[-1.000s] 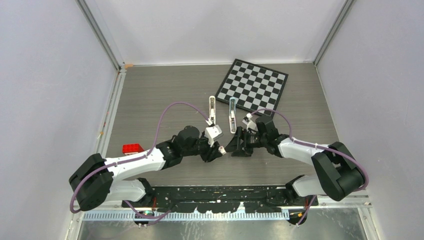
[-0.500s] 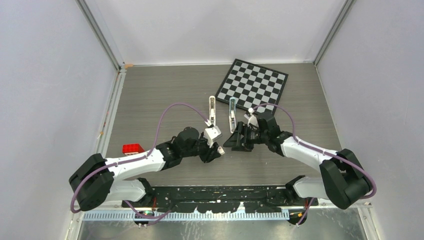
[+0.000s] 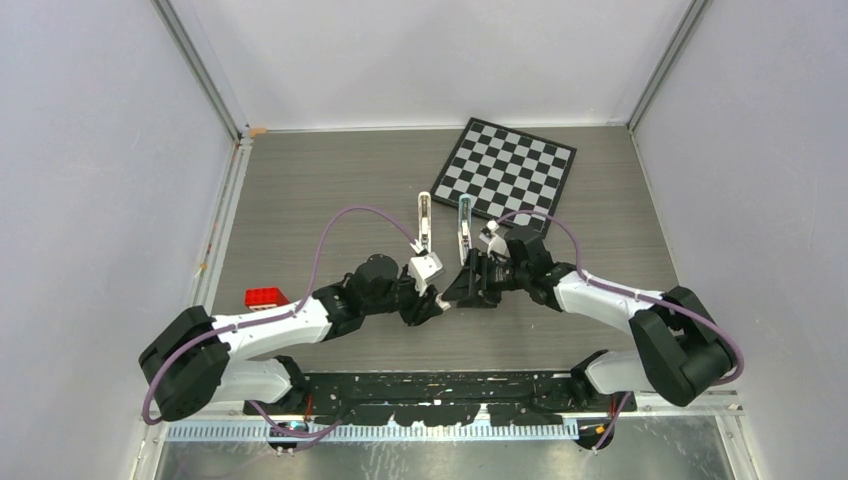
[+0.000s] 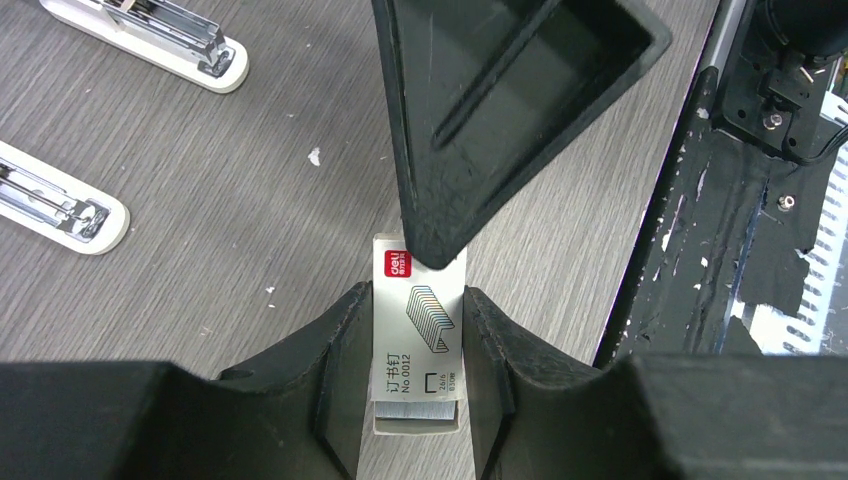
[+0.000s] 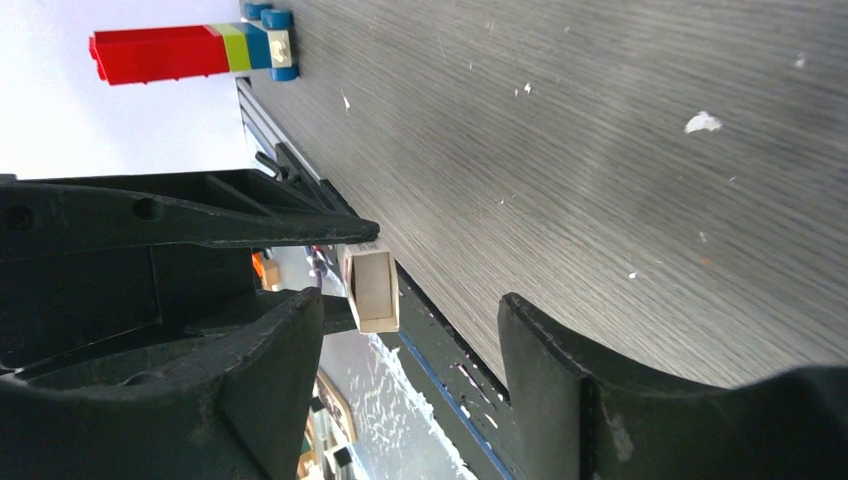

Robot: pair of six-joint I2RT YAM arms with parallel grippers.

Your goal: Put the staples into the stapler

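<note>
My left gripper (image 4: pixel 413 292) is shut on the small white staples box (image 4: pixel 418 320), which has a red mark. A silvery block of staples (image 4: pixel 417 408) shows at the box's near end. In the top view this gripper (image 3: pixel 437 301) is at the table's middle front. My right gripper (image 3: pixel 462 290) is open and right beside it. One of its black fingers (image 4: pixel 470 120) reaches over the box's far end. In the right wrist view the box's open end (image 5: pixel 370 290) lies between the spread fingertips of the right gripper (image 5: pixel 412 300), close to one finger. Two staplers (image 3: pixel 424 222) (image 3: pixel 464 228) lie open just beyond.
A chessboard (image 3: pixel 507 170) lies at the back right. A red toy brick (image 3: pixel 264 297) sits at the left, with green and blue pieces on it in the right wrist view (image 5: pixel 160 52). Both staplers show in the left wrist view (image 4: pixel 150 35) (image 4: pixel 55 200). The table's front edge and black rail (image 4: pixel 740 200) are close.
My right gripper has stayed close to the left gripper and now has its fingers around the box's end. The left gripper still holds the box in about the same place.
</note>
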